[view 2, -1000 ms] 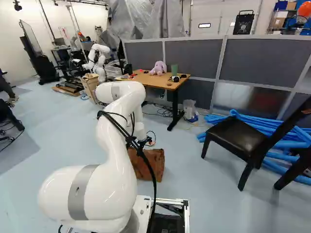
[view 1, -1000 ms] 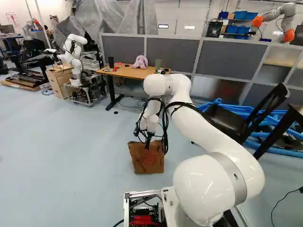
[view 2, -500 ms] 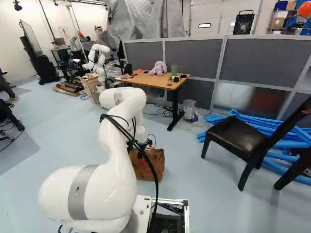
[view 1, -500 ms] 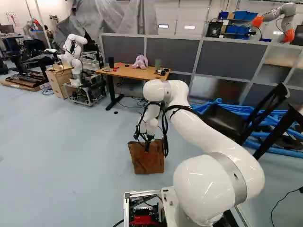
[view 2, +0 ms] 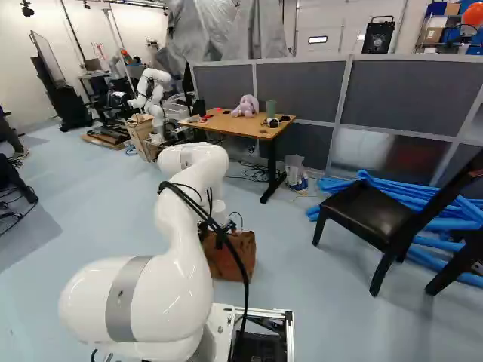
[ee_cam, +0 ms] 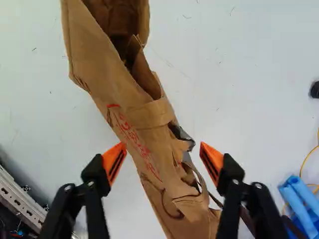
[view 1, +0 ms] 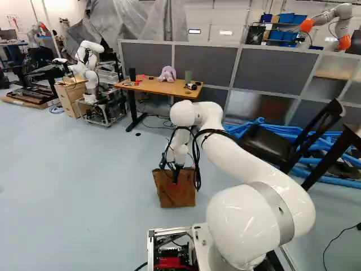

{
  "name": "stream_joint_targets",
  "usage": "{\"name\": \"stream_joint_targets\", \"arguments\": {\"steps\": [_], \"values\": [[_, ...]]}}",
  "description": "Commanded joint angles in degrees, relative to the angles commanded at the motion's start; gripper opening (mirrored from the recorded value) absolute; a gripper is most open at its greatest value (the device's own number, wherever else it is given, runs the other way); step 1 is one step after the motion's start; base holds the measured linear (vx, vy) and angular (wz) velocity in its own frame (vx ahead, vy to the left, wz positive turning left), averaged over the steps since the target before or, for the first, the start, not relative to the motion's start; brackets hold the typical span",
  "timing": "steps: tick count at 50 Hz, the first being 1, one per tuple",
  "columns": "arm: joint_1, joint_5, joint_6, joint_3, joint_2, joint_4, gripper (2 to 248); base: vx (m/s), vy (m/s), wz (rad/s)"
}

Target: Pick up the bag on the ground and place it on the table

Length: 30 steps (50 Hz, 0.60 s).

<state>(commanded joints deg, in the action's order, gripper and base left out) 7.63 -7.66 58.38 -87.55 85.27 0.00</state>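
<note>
In the left base view my gripper (view 1: 176,175) points down at the top of the brown paper bag (view 1: 175,191), which stands on the floor. In the wrist view the gripper (ee_cam: 162,157) has its orange-padded fingers wide apart, one on either side of the bag (ee_cam: 142,119). The bag's folded upper edge and handle run between them; one fingertip is close to its printed face, but contact cannot be told. The table (view 1: 152,86) is beyond the arm, with a pink plush toy (view 1: 167,74) on top. In the right base view the arm hides part of the bag.
A black chair (view 2: 377,219) stands right of the bag in the right base view, with blue tubes (view 2: 445,219) behind it. Grey partitions (view 2: 302,90) rise behind the table. Another robot (view 1: 87,62) stands left of the table, beside a wooden box (view 1: 70,99).
My arm has come down and the gripper sits lower against the top of the bag. Bag and base have stayed in place.
</note>
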Motion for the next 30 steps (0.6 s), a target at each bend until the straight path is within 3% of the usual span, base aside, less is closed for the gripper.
{"name": "stream_joint_targets", "arguments": {"steps": [4, 5, 9, 10, 14, 15, 20, 21, 25, 26, 30], "values": [[0.0, 0.0, 0.0, 0.0, 0.0, 0.0, 200, 0.000, 0.000, 0.000], [0.0, 0.0, 0.0, 0.0, 0.0, 0.0, 162, 0.000, 0.000, 0.000], [0.0, 0.0, 0.0, 0.0, 0.0, 0.0, 162, 0.000, 0.000, 0.000], [0.0, 0.0, 0.0, 0.0, 0.0, 0.0, 124, 0.000, 0.000, 0.000], [0.0, 0.0, 0.0, 0.0, 0.0, 0.0, 124, 0.000, 0.000, 0.000], [0.0, 0.0, 0.0, 0.0, 0.0, 0.0, 86, 0.000, 0.000, 0.000], [0.0, 0.0, 0.0, 0.4, -0.5, 0.0, 86, 0.000, 0.000, 0.000], [0.0, 0.0, 0.0, 0.6, -0.6, 0.0, 48, 0.000, 0.000, 0.000], [0.0, 0.0, 0.0, 1.3, -1.4, 0.0, 48, 0.000, 0.000, 0.000], [0.0, 0.0, 0.0, 1.5, -1.6, 0.0, 21, 0.000, 0.000, 0.000], [0.0, 0.0, 0.0, 2.2, -2.4, 0.0, 21, 0.000, 0.000, 0.000]]}}
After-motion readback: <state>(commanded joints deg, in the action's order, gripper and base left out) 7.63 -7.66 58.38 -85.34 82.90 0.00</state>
